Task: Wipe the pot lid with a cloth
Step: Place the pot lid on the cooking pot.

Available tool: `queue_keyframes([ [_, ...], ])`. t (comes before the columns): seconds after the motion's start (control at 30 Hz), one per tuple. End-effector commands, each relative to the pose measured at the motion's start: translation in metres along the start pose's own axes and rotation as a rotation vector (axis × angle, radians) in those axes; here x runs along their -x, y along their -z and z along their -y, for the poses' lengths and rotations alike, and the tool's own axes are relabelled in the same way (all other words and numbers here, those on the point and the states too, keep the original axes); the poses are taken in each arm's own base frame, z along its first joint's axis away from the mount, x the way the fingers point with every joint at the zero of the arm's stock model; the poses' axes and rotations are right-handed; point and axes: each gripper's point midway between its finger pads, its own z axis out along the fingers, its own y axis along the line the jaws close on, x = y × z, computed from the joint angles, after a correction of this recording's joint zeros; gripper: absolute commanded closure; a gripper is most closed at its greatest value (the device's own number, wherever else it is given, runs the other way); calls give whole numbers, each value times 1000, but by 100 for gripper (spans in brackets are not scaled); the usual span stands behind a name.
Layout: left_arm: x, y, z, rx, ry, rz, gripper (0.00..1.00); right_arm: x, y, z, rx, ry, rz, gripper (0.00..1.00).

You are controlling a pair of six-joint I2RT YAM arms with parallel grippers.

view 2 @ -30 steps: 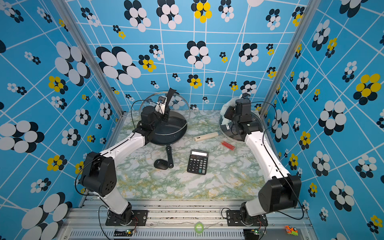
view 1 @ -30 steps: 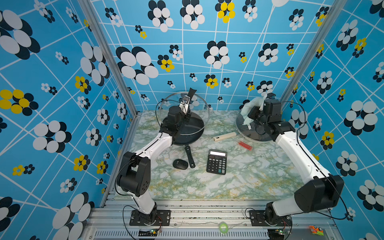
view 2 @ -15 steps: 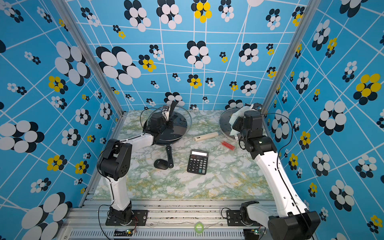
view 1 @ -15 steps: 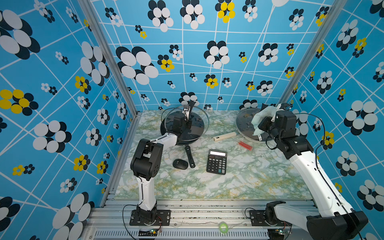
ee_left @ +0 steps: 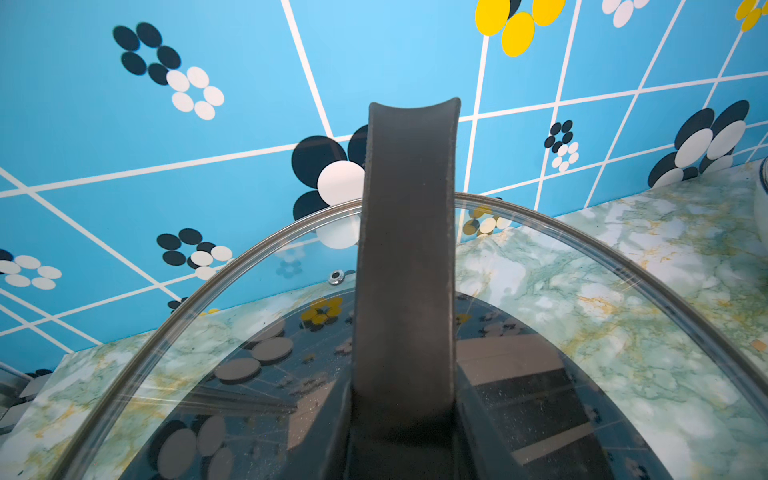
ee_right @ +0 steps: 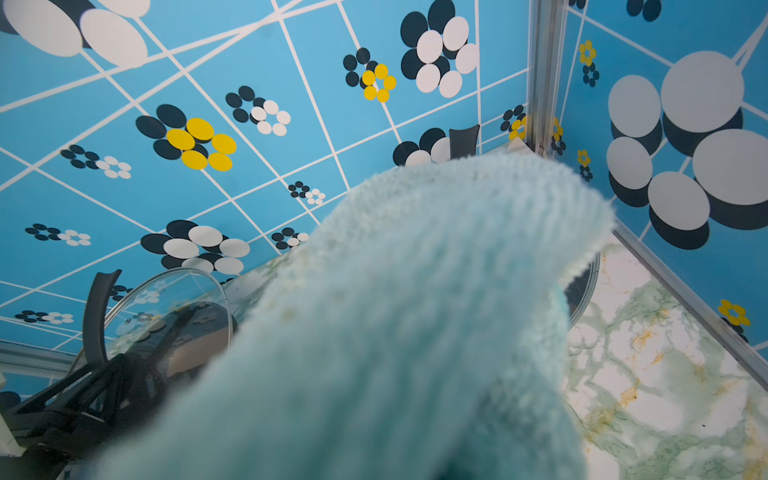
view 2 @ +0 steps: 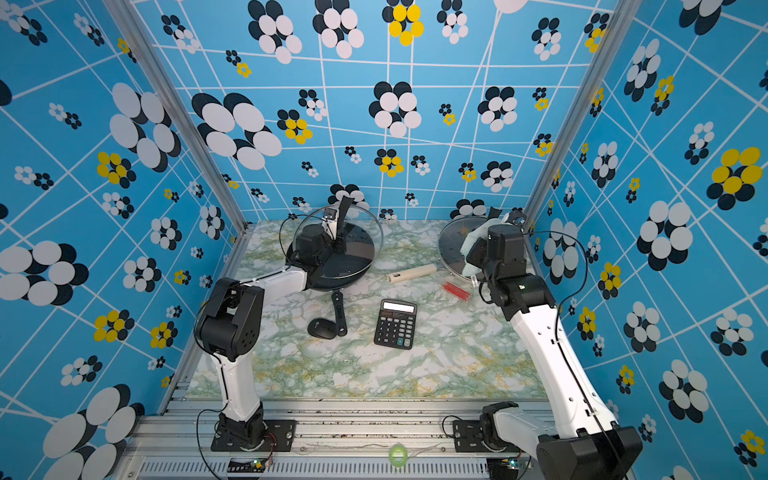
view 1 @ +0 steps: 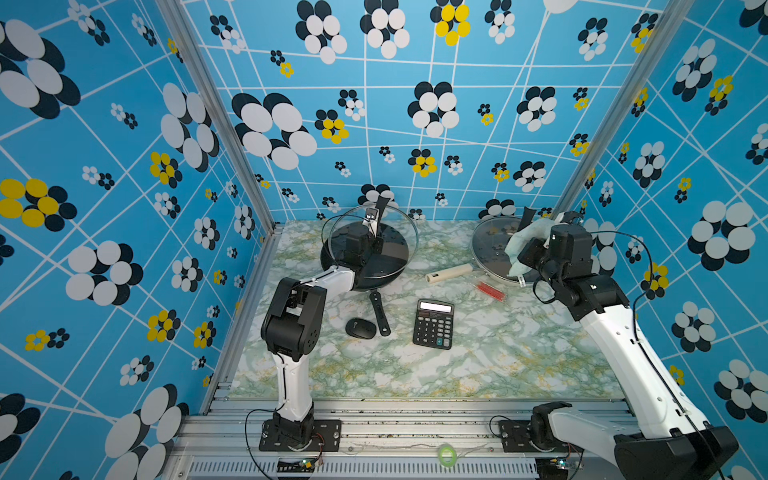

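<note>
Since a second ago: the left arm has folded its elbow up and brought the pot lid (view 1: 397, 232) down from high above the black pan (view 1: 386, 272) to just over it. The right arm has pulled its wrist back toward the right wall.

Top views: left gripper (view 1: 372, 233) is clamped on the lid's black handle (view 1: 383, 204). The lid is tilted toward the camera and off the pan in both top views. Right gripper (view 1: 535, 251) is mostly hidden and closed on the cloth (view 1: 524, 243). The cloth hangs bunched in front of a second lid (view 1: 490, 245) at the back right; contact cannot be resolved. Calculator (view 1: 434, 324) lies mid-table.

Left wrist: the handle (ee_left: 409, 249) rises from between the jaws, and the pan (ee_left: 519, 395) shows through the glass.

Right wrist: the cloth (ee_right: 415, 311) fills the middle and lower part of the frame and hides the jaws. The pot lid (ee_right: 178, 299) is well apart, beyond it.
</note>
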Motion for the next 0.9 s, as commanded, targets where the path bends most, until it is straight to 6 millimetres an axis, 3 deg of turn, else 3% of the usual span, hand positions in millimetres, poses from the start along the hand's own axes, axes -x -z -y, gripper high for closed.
queue_keyframes([
  [0.0,47,5,-19,65,19,158,100,12,2,-6,11,-5,19,100],
  [0.4,27,10,-25,101,44,117,100,18,-12,-19,31,17,6,100],
  [0.87,13,11,-32,147,68,96,100,18,-15,-21,33,28,-7,100],
])
